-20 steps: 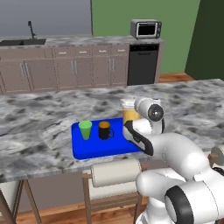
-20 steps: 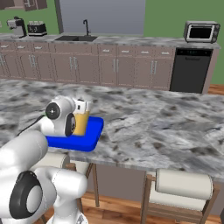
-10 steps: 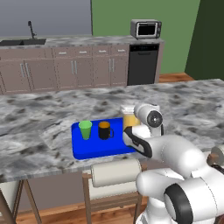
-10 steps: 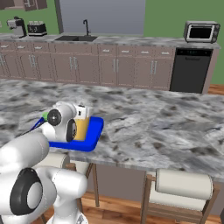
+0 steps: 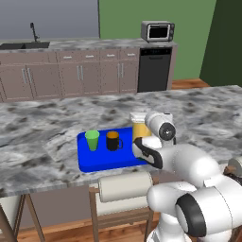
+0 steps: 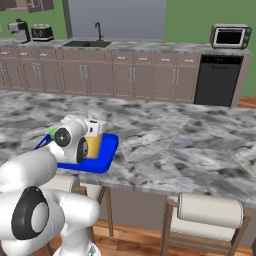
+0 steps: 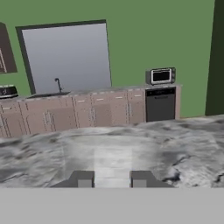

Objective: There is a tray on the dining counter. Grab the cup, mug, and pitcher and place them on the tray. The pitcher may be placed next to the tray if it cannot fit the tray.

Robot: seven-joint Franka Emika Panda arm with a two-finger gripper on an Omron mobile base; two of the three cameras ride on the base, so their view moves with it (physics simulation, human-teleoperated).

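Your widest surface is the dining tabletop [image 5: 56,123], a long grey-white marbled slab running across the left base view, with cream-cushioned stools [image 6: 210,212] tucked beneath its near edge. Behind it you have brown cabinets [image 5: 80,75] topped in the same marble, a sink [image 6: 90,43] and a black dishwasher [image 5: 152,74] with a microwave [image 5: 158,31] above it.

On the slab near its front edge sits the blue tray [image 5: 101,160]. The pitcher [image 5: 140,130], yellow-orange and upright, stands at the tray's right end; in the right base view it shows [image 6: 93,145] just behind the arm's wrist, over the tray's blue. Whether its base rests inside the rim you cannot tell from either side.

The black mug [image 5: 113,141] stands on the tray, handle turned to the right, with the green cup [image 5: 92,140] just beside it on the left, apart from it.

Your pincer [image 7: 112,179] has its two tips a modest gap apart at the foot of the hand view, nothing visible between them; the arm's body hides it in the base views, so you cannot tell if it grips the pitcher.
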